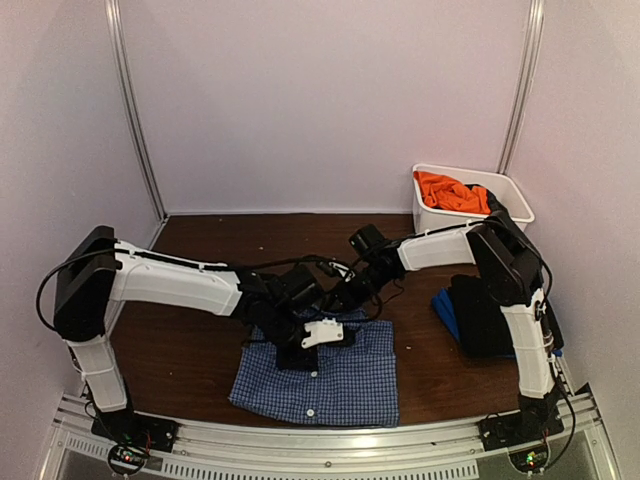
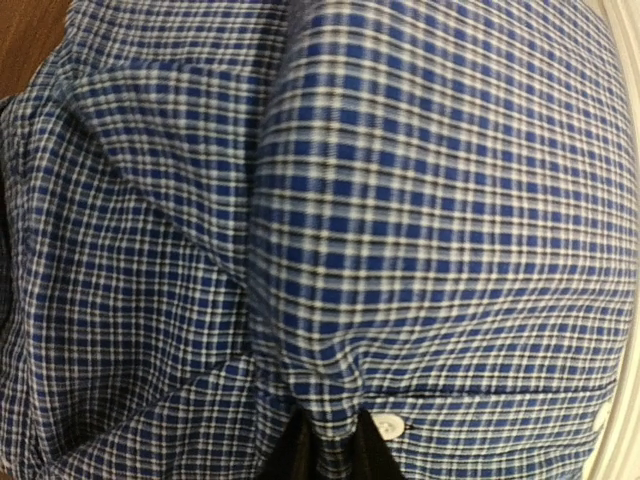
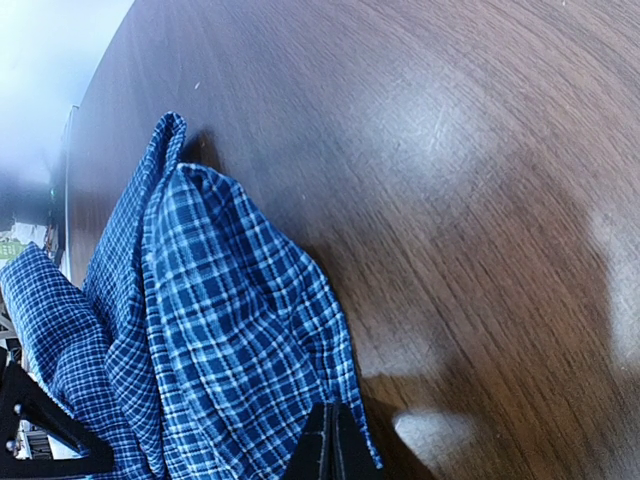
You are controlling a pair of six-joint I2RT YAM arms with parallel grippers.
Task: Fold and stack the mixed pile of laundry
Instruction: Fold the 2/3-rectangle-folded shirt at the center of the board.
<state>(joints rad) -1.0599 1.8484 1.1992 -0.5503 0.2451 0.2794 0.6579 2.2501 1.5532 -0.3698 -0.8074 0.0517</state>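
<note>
Pinching the checked shirt [image 1: 340, 385] from two sides, both arms meet over it at the lower centre of the top view. The shirt lies there on the brown table [image 1: 190, 345], already squared into a rough rectangle.

In its wrist view the left gripper [image 2: 335, 452] sits at the bottom edge. Its dark fingers are drawn close, with a puckered ridge of check cloth caught between them beside a white button [image 2: 390, 425]. That looks like a grip meant to pull a fold over or tighten the crease.

The right gripper [image 3: 330, 447] is closed tight on a thin edge of the same shirt at the bottom of its own view. The cloth rises from the wood into a loose fold at lower left there, probably lifted so that it can be laid back over the body.

The orange T-shirt [image 1: 450, 190] waits in the white tub [image 1: 440, 222] at upper right, so it is likely still unsorted. A blue piece [image 1: 443, 310] and a black piece [image 1: 480, 320] lie together at the right edge under the right arm; that looks like the start of a stack.

Counted:
- two arms and two grippers
- one checked shirt
- one orange T-shirt
- one blue piece
- at least one black piece
- one tub
- two buttons in the left wrist view
</note>
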